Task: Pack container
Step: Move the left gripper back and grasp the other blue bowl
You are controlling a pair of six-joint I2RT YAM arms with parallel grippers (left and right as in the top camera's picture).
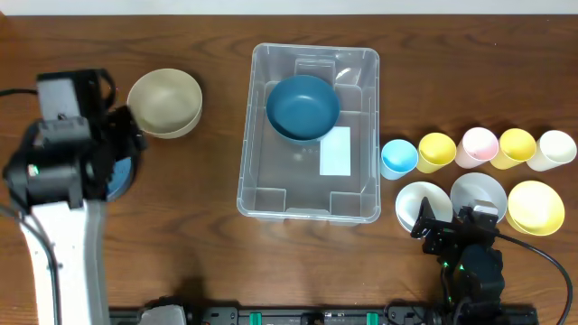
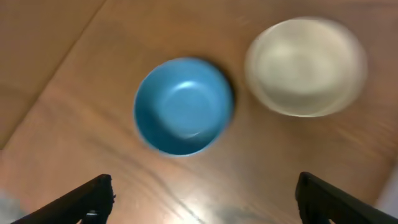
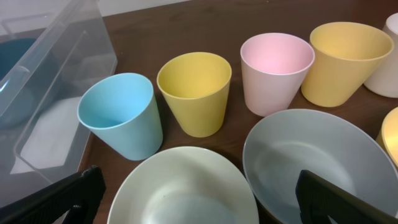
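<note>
The left gripper (image 2: 205, 182) hangs over the table (image 1: 199, 208) with its fingers (image 2: 87, 199) spread wide and nothing between them. Just ahead of those fingers sits a blue bowl (image 2: 183, 106), open side up. A beige bowl (image 2: 305, 66) stands beyond it, towards the right-hand finger, close to the blue one but apart from it. The picture from this wrist is blurred.

The container (image 1: 246, 162), clear and lidless, stands well off to this gripper's right, past the beige bowl. A dark blue bowl (image 1: 302, 106) rests in its far end, with a white card (image 1: 335, 151) showing beside that bowl.

The right gripper (image 3: 200, 176) is also spread, holding nothing. A pale bowl (image 3: 183, 186) lies right under it, and a grey bowl (image 3: 311, 155) is beside that, towards the right finger. A yellow bowl (image 1: 535, 207) lies further out on that side. Beyond the bowls runs a row of cups: a light blue cup (image 3: 121, 115), a yellow cup (image 3: 194, 90), a pink cup (image 3: 277, 71), a second yellow cup (image 3: 348, 62) and a cream cup (image 1: 553, 149). The container's near corner is ahead on this gripper's left, just beside the light blue cup.
</note>
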